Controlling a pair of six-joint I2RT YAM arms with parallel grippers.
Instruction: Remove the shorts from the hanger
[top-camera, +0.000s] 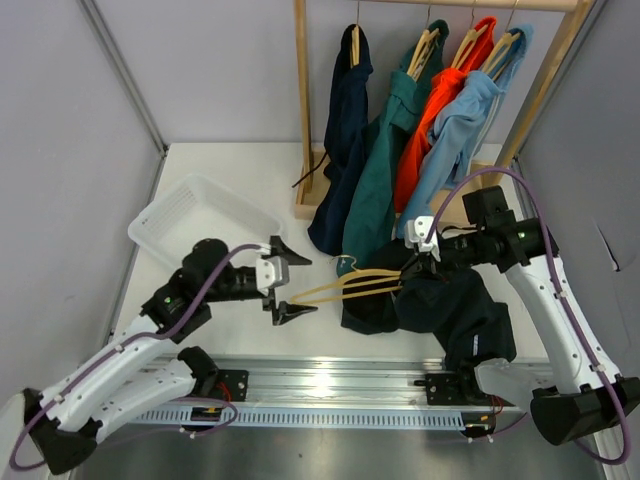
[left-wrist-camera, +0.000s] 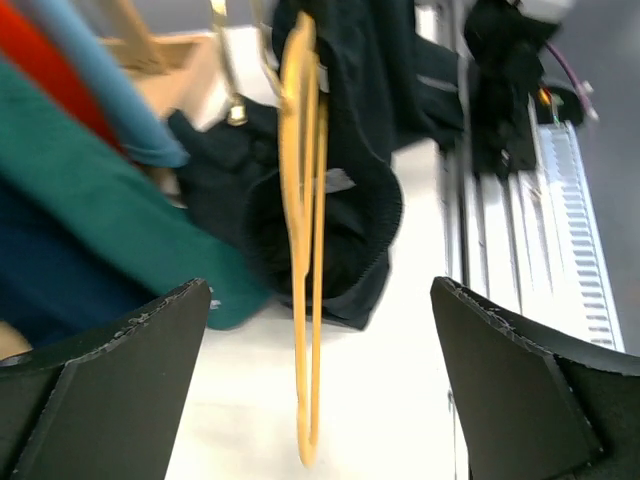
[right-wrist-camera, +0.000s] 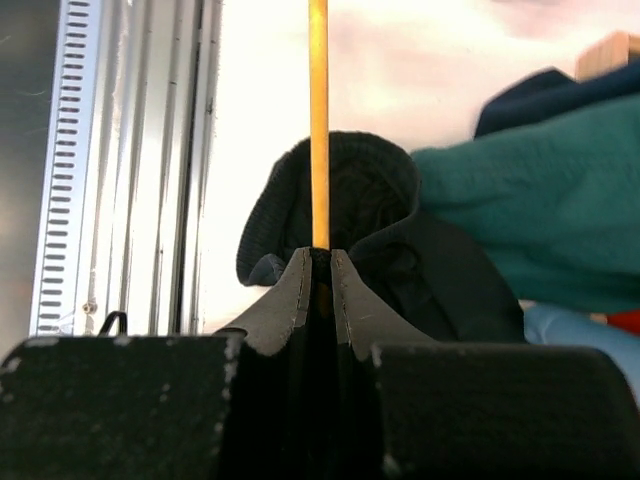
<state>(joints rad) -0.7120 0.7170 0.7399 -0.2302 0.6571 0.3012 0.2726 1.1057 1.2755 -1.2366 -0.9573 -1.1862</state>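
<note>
The near-black shorts (top-camera: 440, 305) lie bunched on the table right of centre, still round the inner end of the pale wooden hanger (top-camera: 345, 285), which sticks out to the left. My right gripper (top-camera: 412, 262) is shut on the hanger (right-wrist-camera: 318, 120), with the shorts (right-wrist-camera: 340, 200) just beyond its fingers. My left gripper (top-camera: 283, 282) is open, its fingers either side of the hanger's free tip without touching it. In the left wrist view the hanger (left-wrist-camera: 303, 250) runs edge-on between the open fingers toward the shorts (left-wrist-camera: 350, 200).
A white basket (top-camera: 200, 220) stands tilted at the left rear. A wooden rack (top-camera: 305, 120) at the back holds navy (top-camera: 345, 130), teal (top-camera: 380, 170), orange-red (top-camera: 430, 110) and light blue (top-camera: 465, 120) garments on hangers. A metal rail (top-camera: 330, 385) runs along the near edge.
</note>
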